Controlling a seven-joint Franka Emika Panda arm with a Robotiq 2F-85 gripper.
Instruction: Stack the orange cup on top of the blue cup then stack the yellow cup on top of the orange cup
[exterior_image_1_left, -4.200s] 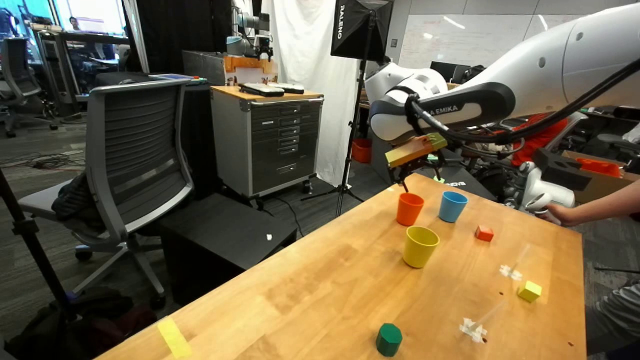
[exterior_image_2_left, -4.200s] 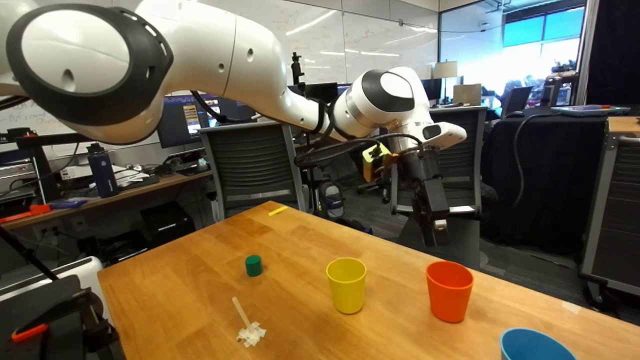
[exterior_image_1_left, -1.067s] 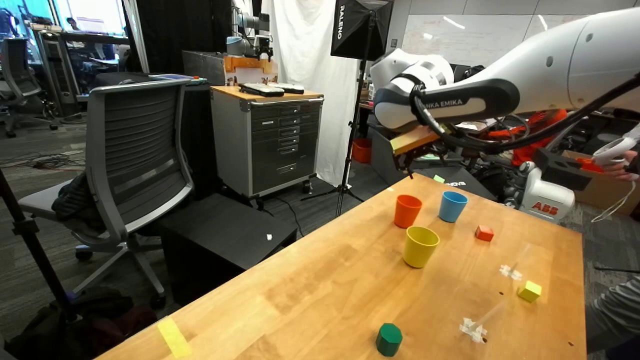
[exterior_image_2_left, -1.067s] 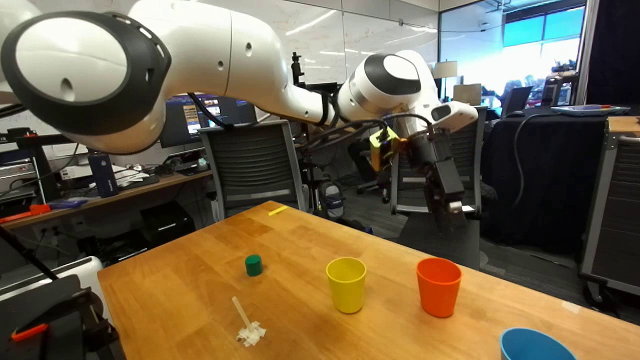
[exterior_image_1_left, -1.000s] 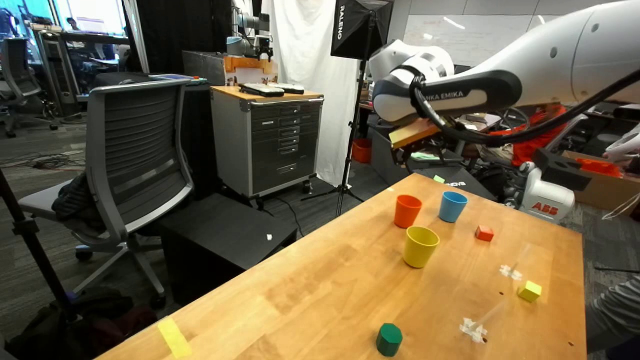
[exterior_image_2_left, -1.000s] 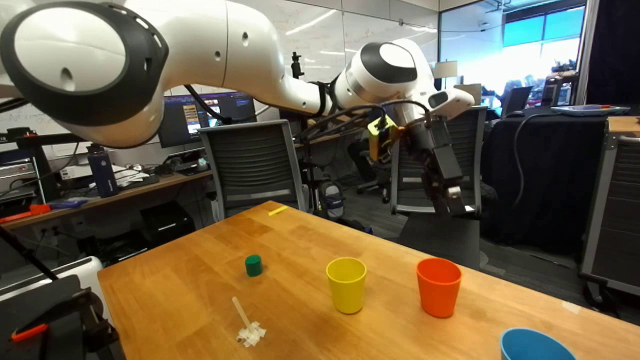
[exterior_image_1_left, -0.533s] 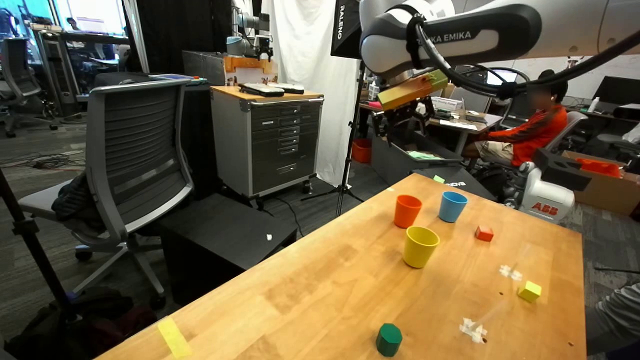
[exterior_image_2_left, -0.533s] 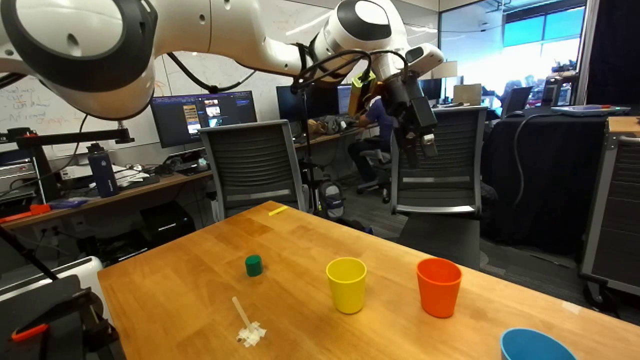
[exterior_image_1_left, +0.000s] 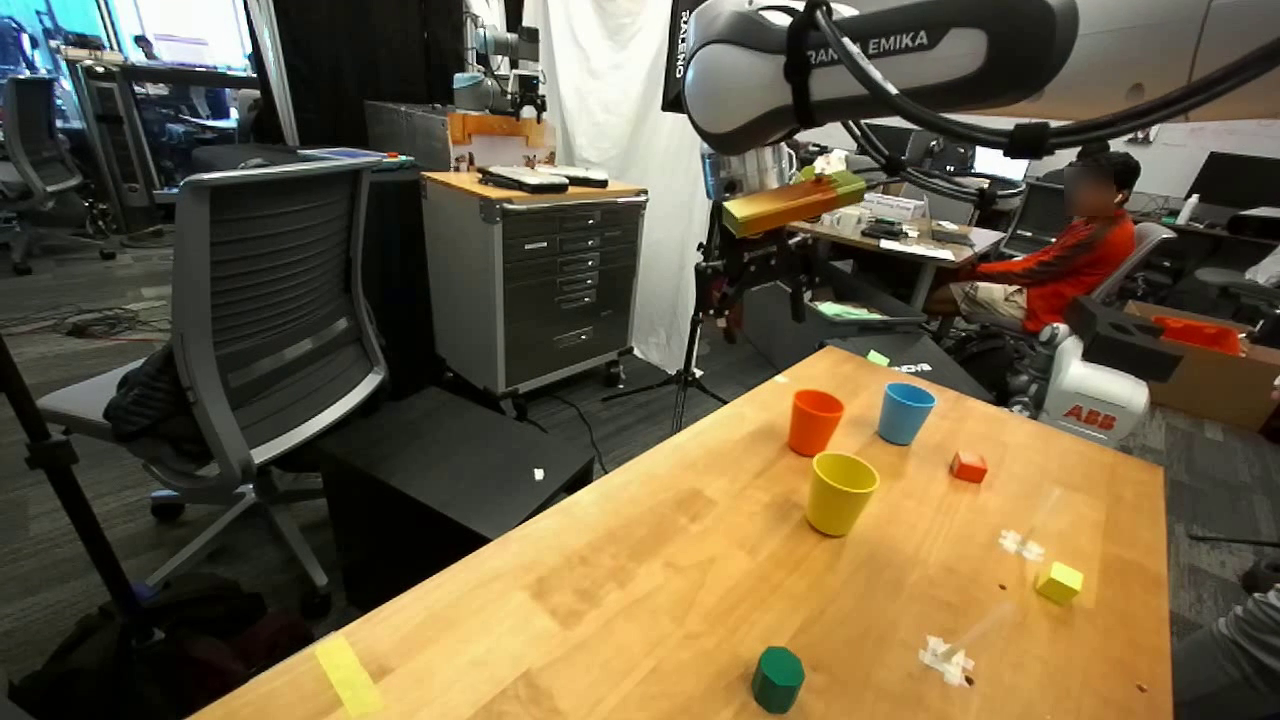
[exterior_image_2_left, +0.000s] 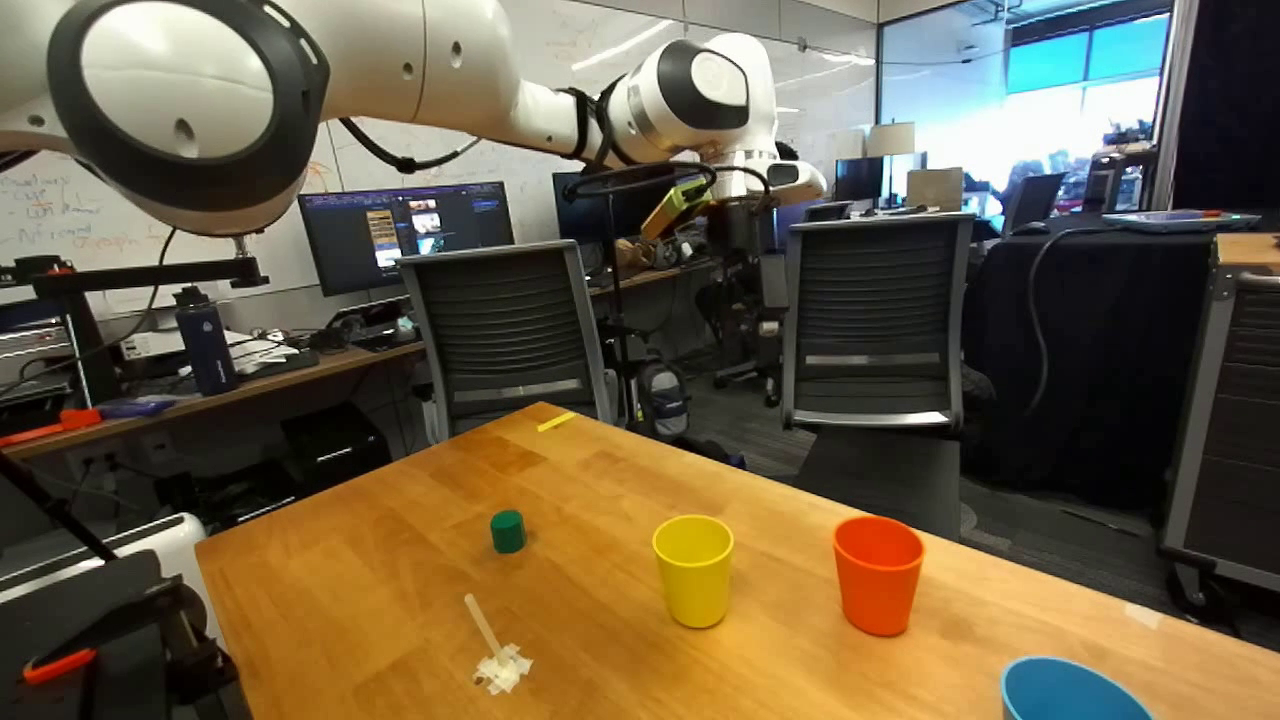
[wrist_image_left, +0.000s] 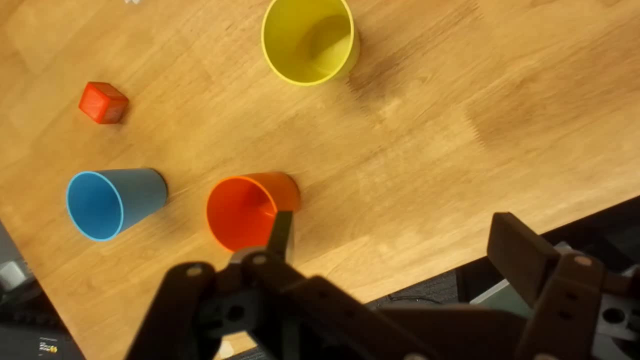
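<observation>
Orange cup (exterior_image_1_left: 815, 425) stands upright on the counter (exterior_image_1_left: 640, 580) near the blue cup (exterior_image_1_left: 905, 415), and up climbs the end effector (wrist_image_left: 392, 227), jaws wide, gripping nothing: all the stacking seems still ahead!

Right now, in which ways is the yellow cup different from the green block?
The yellow cup is taller and wider than the green block. The cup is hollow and open at the top; the block has a closed, flat top. The cup narrows toward its base, while the block's sides look about straight. Both stand on the wooden table, apart.
</observation>
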